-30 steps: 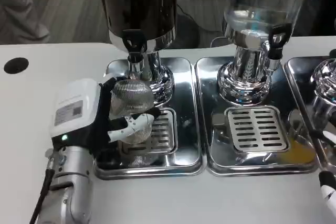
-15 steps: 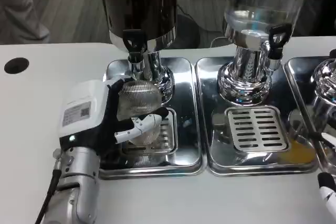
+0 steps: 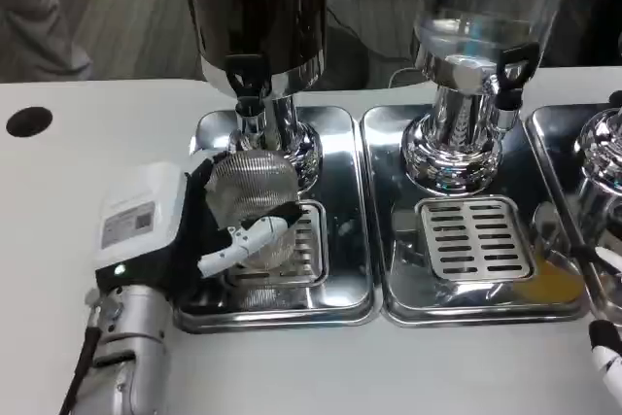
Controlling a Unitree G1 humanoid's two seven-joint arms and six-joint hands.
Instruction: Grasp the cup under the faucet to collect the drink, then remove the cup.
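Note:
A ribbed, clear cup (image 3: 251, 191) stands over the drip grille (image 3: 301, 245) of the left steel tray (image 3: 340, 284). It is just below the black faucet (image 3: 247, 80) of the dark dispenser (image 3: 255, 7). My left hand (image 3: 185, 230) grips the cup from its left side, fingers (image 3: 243, 240) wrapped across its front. The cup leans slightly toward the hand. My right hand (image 3: 607, 352) shows only as fingertips at the lower right edge, away from the cup.
A clear dispenser (image 3: 481, 17) stands on a second steel tray (image 3: 476, 303) with its own grille (image 3: 476, 238). A third chrome base (image 3: 603, 157) sits at the far right. A black hole (image 3: 29, 121) marks the white table at the left.
My left hand, still holding the cup, has drifted slightly left and down after shifting right half a second ago. The cup stays under the faucet. The right fingertips have barely moved.

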